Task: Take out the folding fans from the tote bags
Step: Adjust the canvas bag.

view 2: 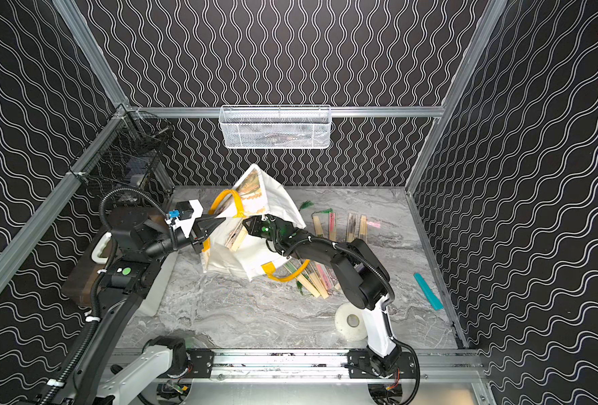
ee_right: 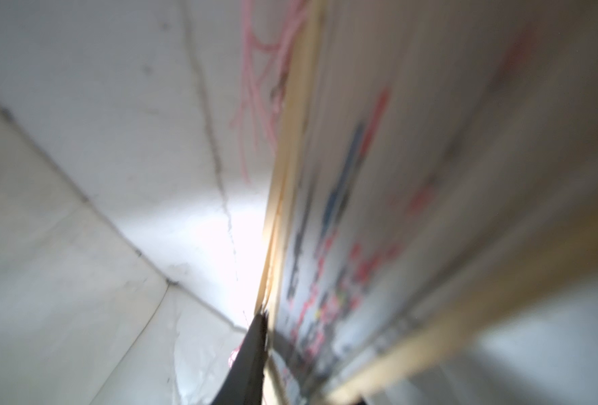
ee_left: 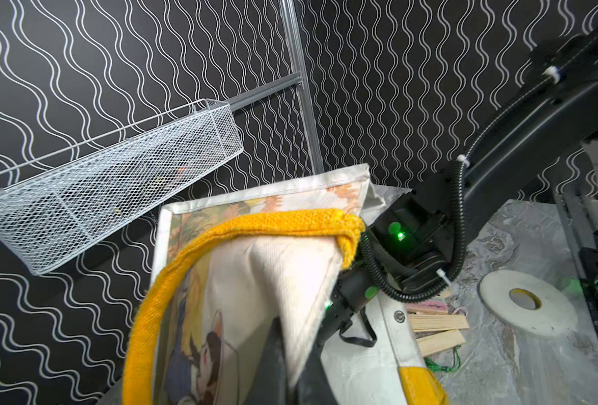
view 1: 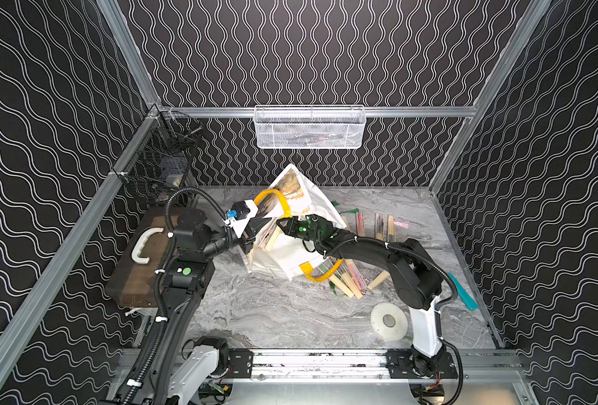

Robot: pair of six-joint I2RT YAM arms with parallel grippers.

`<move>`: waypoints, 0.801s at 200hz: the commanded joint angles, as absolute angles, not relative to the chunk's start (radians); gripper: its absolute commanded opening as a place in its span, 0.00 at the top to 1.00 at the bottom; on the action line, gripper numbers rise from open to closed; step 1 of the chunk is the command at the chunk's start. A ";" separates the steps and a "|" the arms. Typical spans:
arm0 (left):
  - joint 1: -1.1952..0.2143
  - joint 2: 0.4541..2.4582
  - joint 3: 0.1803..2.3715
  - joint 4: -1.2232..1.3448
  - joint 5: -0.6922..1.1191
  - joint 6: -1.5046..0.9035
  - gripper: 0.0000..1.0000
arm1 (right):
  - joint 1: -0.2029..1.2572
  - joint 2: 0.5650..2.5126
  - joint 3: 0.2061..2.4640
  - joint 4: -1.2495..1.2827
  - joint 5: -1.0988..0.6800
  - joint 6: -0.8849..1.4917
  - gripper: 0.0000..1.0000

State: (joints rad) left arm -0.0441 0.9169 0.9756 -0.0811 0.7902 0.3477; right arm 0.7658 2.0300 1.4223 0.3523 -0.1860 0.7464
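Tote bag (view 1: 280, 252) centre, fans (view 1: 344, 285) right of it (box (view 1: 139, 266) left)

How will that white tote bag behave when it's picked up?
Likely floppy: the tote bag creases and slumps below the left claw pinching its rim. Probably light, since one pinch props it up. The fans inside may slide out.

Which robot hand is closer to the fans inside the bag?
Right. The right hand reaches into the tote bag, up against the fans. The left hand pinches the bag's rim, just beside them.
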 commanded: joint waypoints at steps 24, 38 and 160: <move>-0.043 0.932 0.977 -0.031 0.589 0.402 1.00 | 0.783 1.946 1.394 0.353 -0.193 0.661 0.84; -0.043 0.947 0.982 -0.008 0.546 0.381 1.00 | 0.794 1.939 1.393 0.345 -0.211 0.649 0.82; -0.043 0.956 0.991 0.017 0.529 0.360 1.00 | 0.827 1.979 1.426 0.303 -0.239 0.617 0.87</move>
State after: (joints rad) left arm -0.0441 0.9661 0.9886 -0.0460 0.5209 0.3614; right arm 0.8253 1.9675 1.4055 0.3073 -0.2558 0.6304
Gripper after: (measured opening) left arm 0.073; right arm 0.081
